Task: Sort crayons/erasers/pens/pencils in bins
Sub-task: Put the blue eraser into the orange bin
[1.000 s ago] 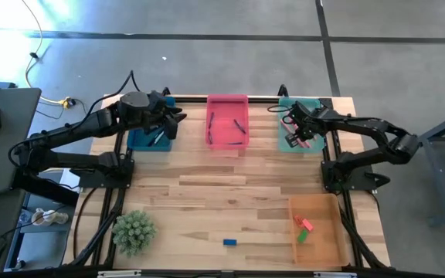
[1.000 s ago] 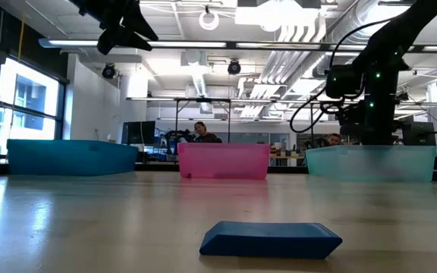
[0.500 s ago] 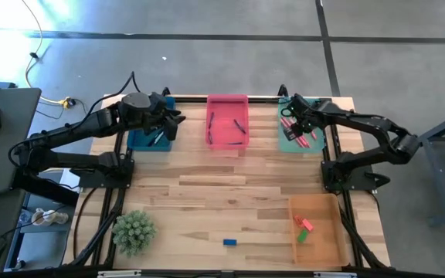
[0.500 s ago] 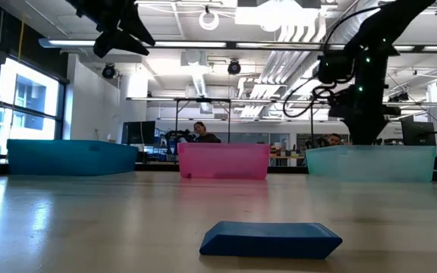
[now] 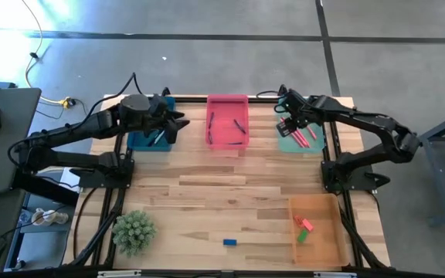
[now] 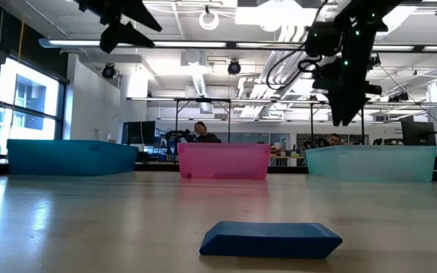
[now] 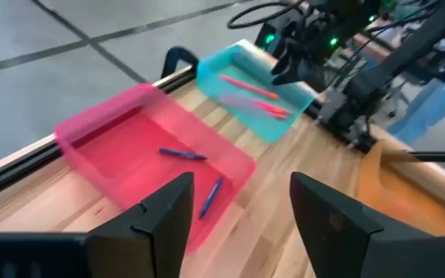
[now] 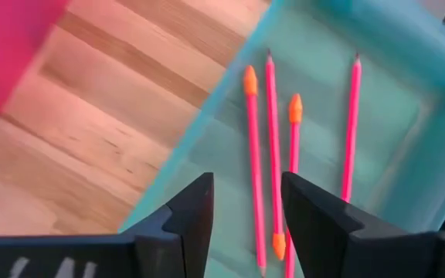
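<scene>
My left gripper [image 5: 178,123] hangs open and holds nothing, over the right side of the dark blue bin [image 5: 147,141], which holds a few thin sticks [image 5: 157,137]. My right gripper [image 8: 246,181] is open, holds nothing and hovers above the left edge of the teal bin [image 5: 300,143], where several pink pencils [image 8: 273,147] lie flat. Dark pens [image 7: 182,154] lie in the pink bin [image 5: 228,143]. The orange bin [image 5: 323,251] holds a pink eraser [image 5: 306,225] and a green eraser [image 5: 301,237]. A blue eraser [image 6: 270,239] lies flat on the table near the front edge.
A small green plant [image 5: 134,232] stands at the near left of the table. The three far bins stand in a row along the far edge, and bare wood [image 5: 230,193] lies between them and the blue eraser. People sit in the room beyond the table [image 6: 202,130].
My right gripper has risen out of the teal bin and moved toward the table's left, and now stands over the bin's left edge. The pink pencils stay lying in the bin.
</scene>
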Motion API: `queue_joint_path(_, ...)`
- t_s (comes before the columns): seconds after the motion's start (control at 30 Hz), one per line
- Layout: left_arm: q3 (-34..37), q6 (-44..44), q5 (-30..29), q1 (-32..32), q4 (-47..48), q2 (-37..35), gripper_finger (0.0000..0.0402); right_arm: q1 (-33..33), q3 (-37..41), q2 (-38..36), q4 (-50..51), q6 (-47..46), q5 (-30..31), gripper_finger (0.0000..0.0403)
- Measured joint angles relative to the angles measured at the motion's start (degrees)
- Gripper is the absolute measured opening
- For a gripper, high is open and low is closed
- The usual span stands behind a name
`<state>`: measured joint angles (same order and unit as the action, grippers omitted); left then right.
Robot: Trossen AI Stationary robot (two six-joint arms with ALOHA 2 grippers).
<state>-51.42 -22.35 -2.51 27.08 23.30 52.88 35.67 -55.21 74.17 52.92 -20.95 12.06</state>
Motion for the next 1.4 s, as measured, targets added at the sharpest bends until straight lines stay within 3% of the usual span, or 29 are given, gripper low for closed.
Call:
queue_joint_path(0.23,0.0,-3.2,0.0,-3.9,-9.2,0.0,0.0213,-4.4,-4.9,0.0,3.5,0.0,3.1,0.0145)
queue_joint_path(0.4,-0.1,0.8,0.0,-7.5,-20.1,0.0,0.0213,-5.5,-7.1,0.0,4.1,0.3,4.3,0.0145)
queue_joint_path(0.57,-3.6,2.2,-1.0,-10.5,-19.2,1.5,0.0213,-6.5,-8.4,0.0,6.2,-1.0,4.2,0.0145)
queue_joint_path(0.7,-8.6,6.1,-1.3,-12.6,-12.7,4.6,0.0213,-9.5,-8.6,-1.2,6.4,-4.8,2.3,0.0145)
queue_joint_path(0.97,-18.5,9.1,-7.4,-13.2,14.8,9.5,0.0213,-23.6,-8.6,-3.0,2.6,-15.4,0.9,0.0145)
queue_joint_path(1.17,-19.4,8.0,-7.4,-13.3,25.2,9.8,0.0213,-35.5,-8.6,-2.9,-6.3,-21.0,1.1,0.0145)
queue_joint_path(1.4,-19.2,3.1,-10.6,-13.3,38.2,10.3,0.0213,-45.0,-8.6,-2.9,-19.0,-24.2,3.8,0.0145)
